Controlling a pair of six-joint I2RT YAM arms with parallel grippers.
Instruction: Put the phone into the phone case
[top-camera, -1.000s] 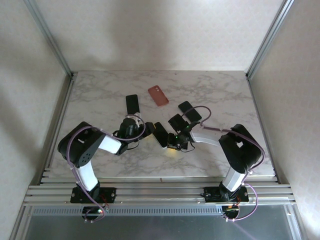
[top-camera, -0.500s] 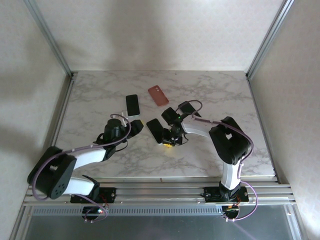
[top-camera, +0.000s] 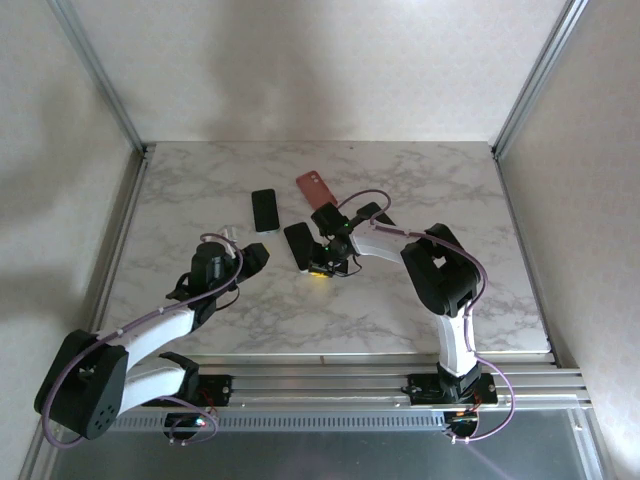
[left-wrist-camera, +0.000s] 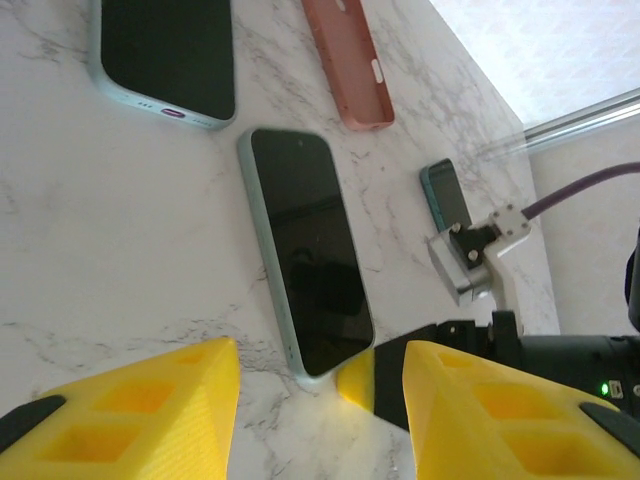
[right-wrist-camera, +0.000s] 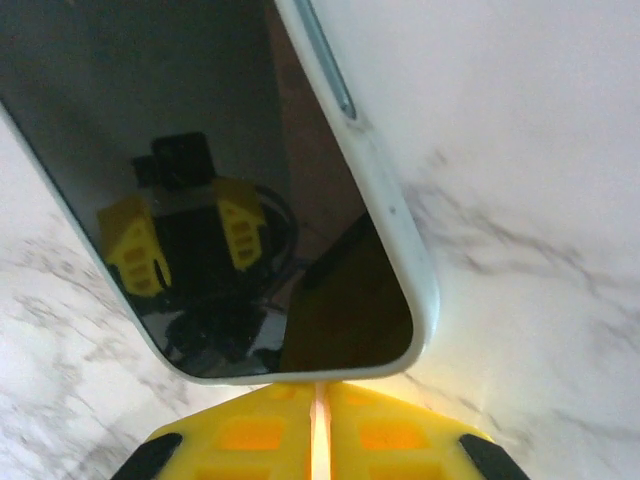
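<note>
Right gripper (right-wrist-camera: 320, 428) first: its yellow fingers (right-wrist-camera: 250, 432) are pressing flat together, clenched on nothing, and their tips are sitting against the near short end of the dark-screened phone with the pale mint rim (right-wrist-camera: 200, 140). That phone is lying face up on the white marble table (right-wrist-camera: 520, 200), glass reflecting the wrist above it.

Widening out, the left gripper (left-wrist-camera: 320, 400) is held up just short of the same phone, its yellow blocks standing apart and empty, so released. Its camera is looking straight up the phone's length. Beyond the far end, well apart, the salmon-pink soft phone case (left-wrist-camera: 348, 60) is lying near the back of the table. I can't tell which face is up. A second dark phone with a mint rim (left-wrist-camera: 165, 55) is lying off to one side of it and a small teal-edged phone (left-wrist-camera: 445, 195) to the other.

This reads as a nudge towards the second dark phone, with the pushed phone still outside the case. To do it well, the closed tips should be bearing on the middle of that short edge; off-centre contact could spin the phone on the slick marble. Low and slow is the way, stopping short of the second phone, with the left jaws ready to steady a long side.
</note>
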